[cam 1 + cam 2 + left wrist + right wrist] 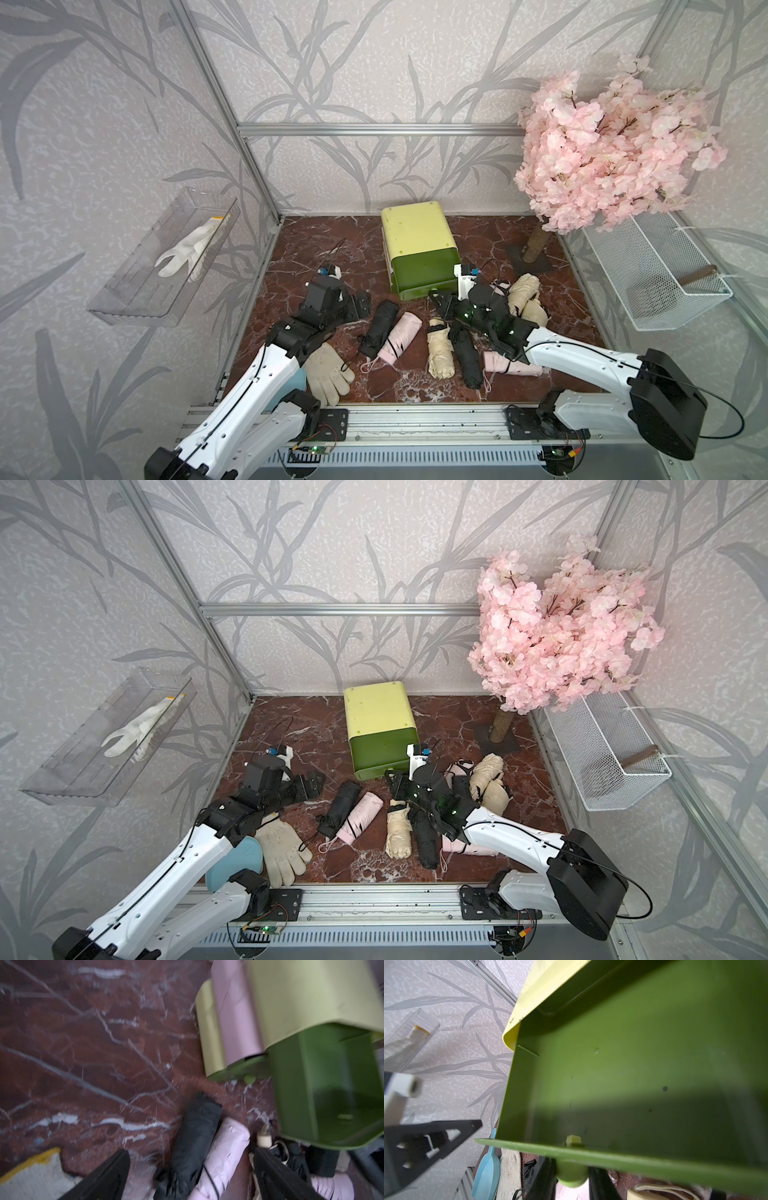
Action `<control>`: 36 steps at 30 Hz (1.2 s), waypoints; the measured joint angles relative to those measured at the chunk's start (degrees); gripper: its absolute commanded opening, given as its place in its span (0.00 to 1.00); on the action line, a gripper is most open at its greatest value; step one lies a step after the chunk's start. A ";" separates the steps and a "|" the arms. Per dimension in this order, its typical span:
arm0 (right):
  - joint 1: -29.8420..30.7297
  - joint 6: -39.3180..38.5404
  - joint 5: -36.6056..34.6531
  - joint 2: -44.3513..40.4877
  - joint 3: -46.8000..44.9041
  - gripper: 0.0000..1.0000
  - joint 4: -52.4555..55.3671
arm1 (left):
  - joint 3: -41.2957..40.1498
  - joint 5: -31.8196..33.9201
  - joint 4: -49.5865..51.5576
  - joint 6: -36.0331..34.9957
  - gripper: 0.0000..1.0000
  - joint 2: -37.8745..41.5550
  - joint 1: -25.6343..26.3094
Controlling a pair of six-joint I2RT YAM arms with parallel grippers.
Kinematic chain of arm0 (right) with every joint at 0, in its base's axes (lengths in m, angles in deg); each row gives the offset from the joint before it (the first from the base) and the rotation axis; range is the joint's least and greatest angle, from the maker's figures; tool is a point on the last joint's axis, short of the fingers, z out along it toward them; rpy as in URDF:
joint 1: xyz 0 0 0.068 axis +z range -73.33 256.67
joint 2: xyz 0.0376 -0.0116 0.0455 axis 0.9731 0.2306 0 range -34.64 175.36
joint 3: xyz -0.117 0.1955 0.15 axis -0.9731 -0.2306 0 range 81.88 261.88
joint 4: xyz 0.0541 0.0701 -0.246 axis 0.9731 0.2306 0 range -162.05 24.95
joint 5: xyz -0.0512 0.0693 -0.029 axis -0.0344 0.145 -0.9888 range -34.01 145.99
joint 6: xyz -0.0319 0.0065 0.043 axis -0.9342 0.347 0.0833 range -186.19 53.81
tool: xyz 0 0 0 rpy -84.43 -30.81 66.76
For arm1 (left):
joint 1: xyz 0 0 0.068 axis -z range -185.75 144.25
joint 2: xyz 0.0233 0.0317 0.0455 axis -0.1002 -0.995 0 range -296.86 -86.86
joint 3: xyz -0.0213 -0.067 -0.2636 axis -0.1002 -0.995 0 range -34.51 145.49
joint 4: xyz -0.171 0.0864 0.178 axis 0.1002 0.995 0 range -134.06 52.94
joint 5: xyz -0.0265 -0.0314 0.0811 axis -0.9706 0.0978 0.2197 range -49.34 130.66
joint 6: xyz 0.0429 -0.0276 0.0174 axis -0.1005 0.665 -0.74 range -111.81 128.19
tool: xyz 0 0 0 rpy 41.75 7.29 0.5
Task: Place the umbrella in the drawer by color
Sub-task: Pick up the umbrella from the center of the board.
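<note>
Red marble tabletop [316, 249] held the drawer [415, 232]; the right gripper [572, 1174] was clenched on its top knob [572, 1180], the left gripper [360, 305] stood released near a black umbrella [380, 328].

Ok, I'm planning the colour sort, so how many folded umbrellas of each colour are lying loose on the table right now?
black umbrellas: 2
pink umbrellas: 3, one mostly hidden
cream umbrellas: 3
Total: 8
</note>
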 measured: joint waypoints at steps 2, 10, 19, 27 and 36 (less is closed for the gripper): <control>0.00 -0.37 0.15 0.00 0.00 0.06 0.04 | -1.77 -1.97 1.05 0.26 0.97 -1.90 0.17; 0.00 -0.46 0.92 0.39 0.00 0.06 -0.26 | -0.24 -4.31 -1.88 -1.16 0.83 -14.47 0.42; 0.00 -0.46 1.36 1.01 0.00 0.06 -1.01 | 0.15 -6.75 -9.44 -3.50 0.78 -25.27 2.08; 0.00 -0.44 1.62 1.70 0.02 0.06 -1.99 | 2.91 -7.45 -12.41 -5.73 0.73 -33.14 4.11; 0.00 -0.44 1.62 1.70 0.02 0.06 -2.01 | 3.26 -6.60 -14.78 -5.75 0.68 -36.83 7.04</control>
